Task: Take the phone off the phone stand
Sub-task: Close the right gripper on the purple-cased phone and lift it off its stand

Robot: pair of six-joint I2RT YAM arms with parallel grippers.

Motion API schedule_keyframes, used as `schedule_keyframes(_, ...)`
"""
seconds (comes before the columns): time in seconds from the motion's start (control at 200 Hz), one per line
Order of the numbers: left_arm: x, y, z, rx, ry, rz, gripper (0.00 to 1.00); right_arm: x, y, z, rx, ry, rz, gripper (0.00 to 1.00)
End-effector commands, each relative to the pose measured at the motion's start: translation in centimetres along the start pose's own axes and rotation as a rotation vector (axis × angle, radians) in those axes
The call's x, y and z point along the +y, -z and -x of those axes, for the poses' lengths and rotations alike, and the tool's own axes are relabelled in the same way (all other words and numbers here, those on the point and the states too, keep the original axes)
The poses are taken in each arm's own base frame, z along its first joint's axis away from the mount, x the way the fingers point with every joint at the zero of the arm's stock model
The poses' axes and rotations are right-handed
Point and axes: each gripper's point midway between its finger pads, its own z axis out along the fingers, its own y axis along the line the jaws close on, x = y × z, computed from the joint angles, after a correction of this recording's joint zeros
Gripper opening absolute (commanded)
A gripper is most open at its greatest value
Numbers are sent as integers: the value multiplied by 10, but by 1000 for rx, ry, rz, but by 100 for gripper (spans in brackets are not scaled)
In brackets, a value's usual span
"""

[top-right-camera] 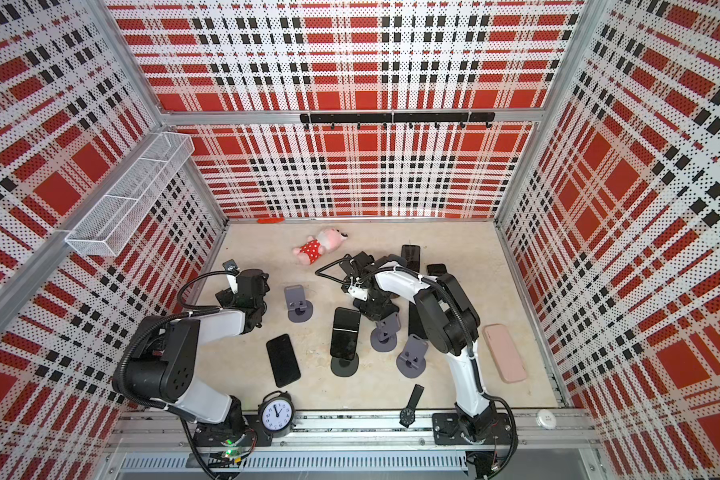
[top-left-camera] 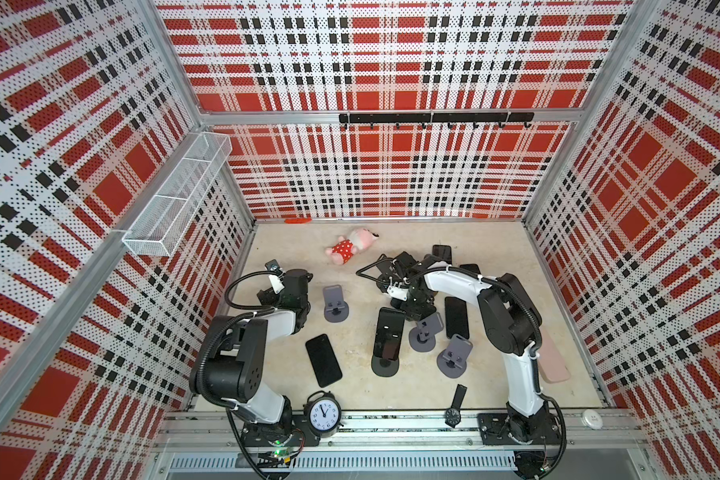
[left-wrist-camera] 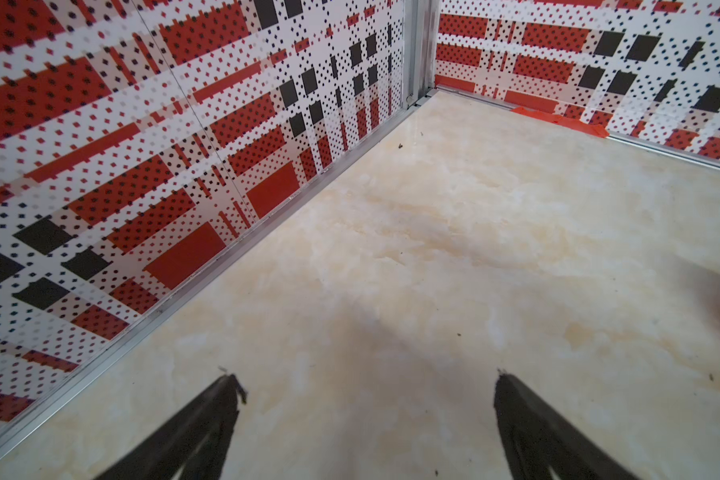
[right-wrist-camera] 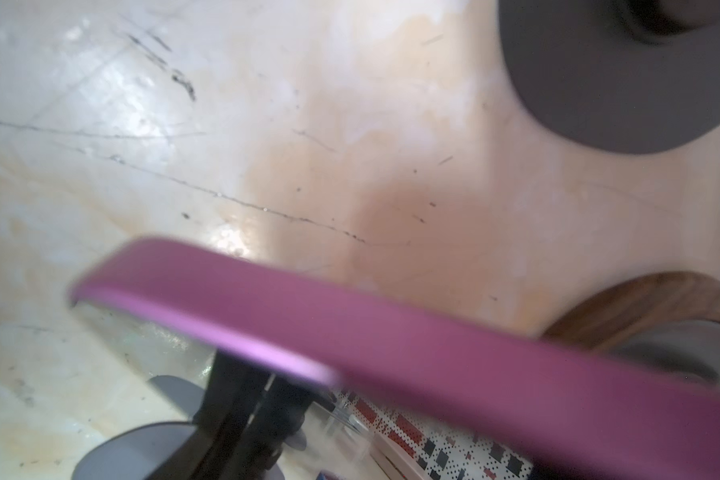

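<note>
My right gripper [top-left-camera: 415,309] points down at mid-table, shut on a phone in a magenta case [right-wrist-camera: 391,324]. That phone fills the right wrist view, blurred and tilted above the floor. In both top views it is hidden under the wrist. An empty grey phone stand [top-left-camera: 424,332] stands just in front of this gripper. A second, black phone [top-left-camera: 388,334] leans on a dark phone stand [top-left-camera: 385,365] to the left. My left gripper [left-wrist-camera: 366,376] is open over bare floor near the left wall, with nothing between its fingers [left-wrist-camera: 225,399].
Two more empty grey stands [top-left-camera: 335,307] [top-left-camera: 454,357] stand on the table. Black phones lie flat [top-left-camera: 324,359] [top-left-camera: 456,318] [top-left-camera: 441,253], and a pink one [top-left-camera: 551,361] at the right. A plush toy [top-left-camera: 350,247], an alarm clock [top-left-camera: 323,413] and a wristwatch [top-left-camera: 454,407] are also here.
</note>
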Motion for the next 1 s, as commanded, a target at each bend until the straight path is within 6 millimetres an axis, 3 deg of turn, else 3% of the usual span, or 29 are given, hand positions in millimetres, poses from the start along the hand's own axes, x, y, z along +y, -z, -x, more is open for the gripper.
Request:
schedule_keyframes(0.0, 0, -4, 6, -7, 11, 11, 98, 5, -20, -1, 22, 43, 16, 73)
schedule_keyframes(0.361, 1, -4, 5, -5, 13, 14, 98, 16, -19, 3, -1, 39, 57, 76)
schedule_keyframes(0.586, 1, -4, 6, -6, 15, 15, 98, 14, -24, -5, 26, 44, 37, 76)
schedule_keyframes(0.812, 1, -4, 6, -5, 13, 14, 98, 14, -17, 2, -1, 61, 11, 77)
schedule_keyframes(0.997, 0, -4, 5, -2, 9, 9, 98, 13, -23, 0, 7, 72, 0, 78)
